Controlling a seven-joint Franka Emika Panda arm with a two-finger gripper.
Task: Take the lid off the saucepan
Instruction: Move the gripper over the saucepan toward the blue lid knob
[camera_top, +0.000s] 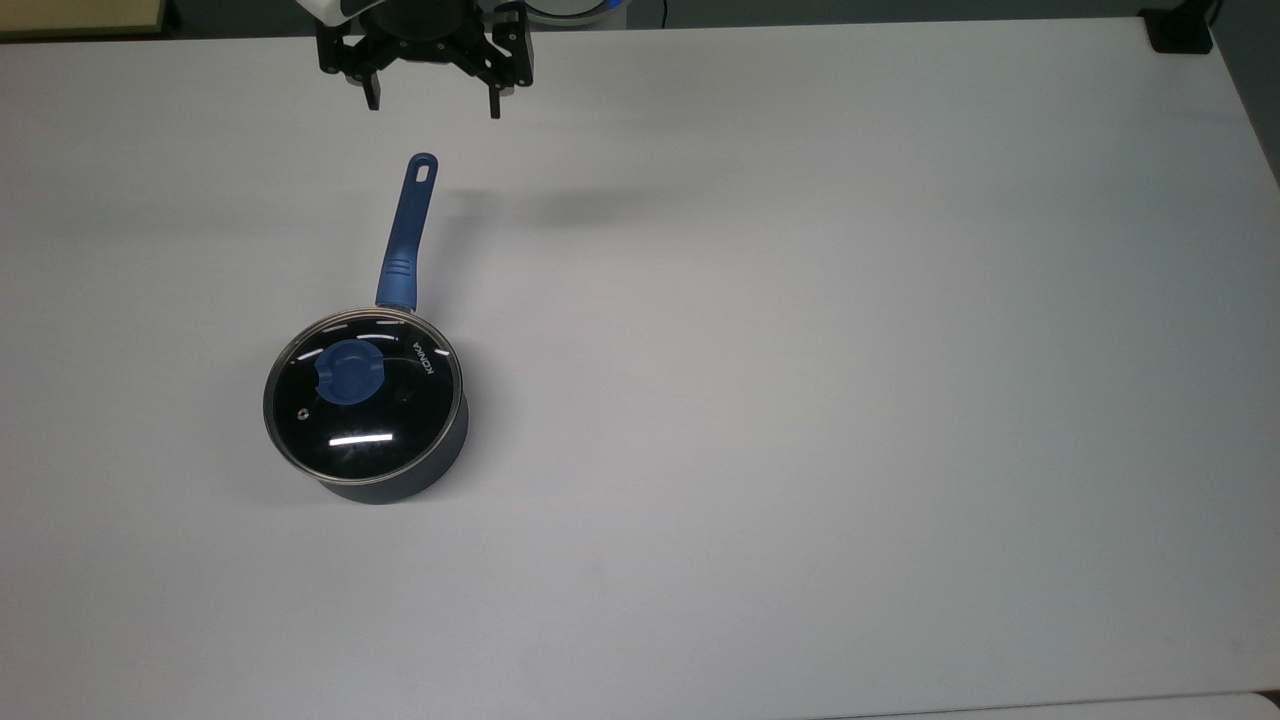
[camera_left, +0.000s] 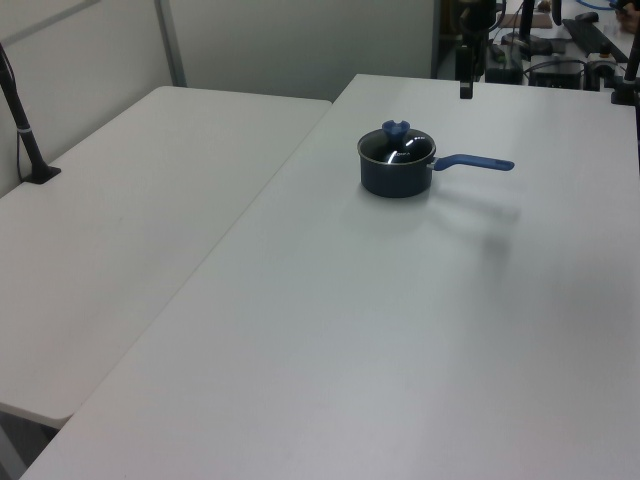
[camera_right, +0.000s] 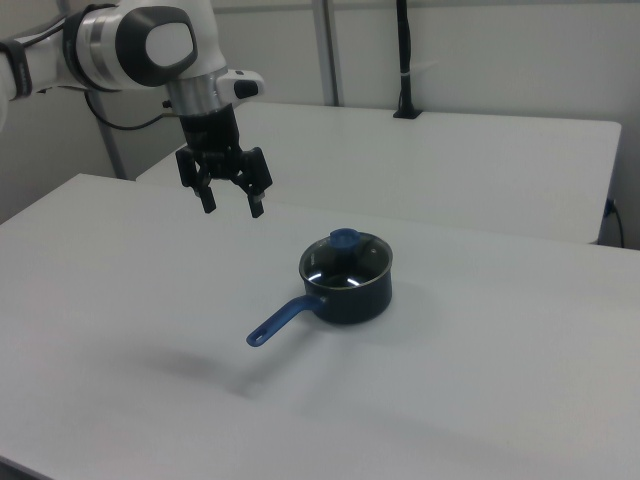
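Note:
The saucepan (camera_top: 400, 478) (camera_left: 395, 180) (camera_right: 360, 298) stands on the white table, dark grey-blue, with its long blue handle (camera_top: 407, 232) (camera_left: 480, 161) (camera_right: 283, 319) pointing toward the top view's upper edge. The clear glass lid (camera_top: 390, 420) (camera_left: 412, 149) (camera_right: 365, 259) rests on the pan, its blue knob (camera_top: 348, 371) (camera_left: 396, 130) (camera_right: 345, 239) at the centre. My gripper (camera_top: 434, 106) (camera_right: 232, 207) hangs open in the air beyond the handle's end, well apart from the pan, with nothing between its fingers. One finger (camera_left: 466, 85) shows in the left view.
The white table (camera_top: 800, 400) stretches wide to the top view's right of the pan. A second white table (camera_left: 150, 200) adjoins it in the left view. A black clamp (camera_top: 1180, 30) sits at the top view's upper right corner. A black post (camera_right: 404, 60) stands behind in the right view.

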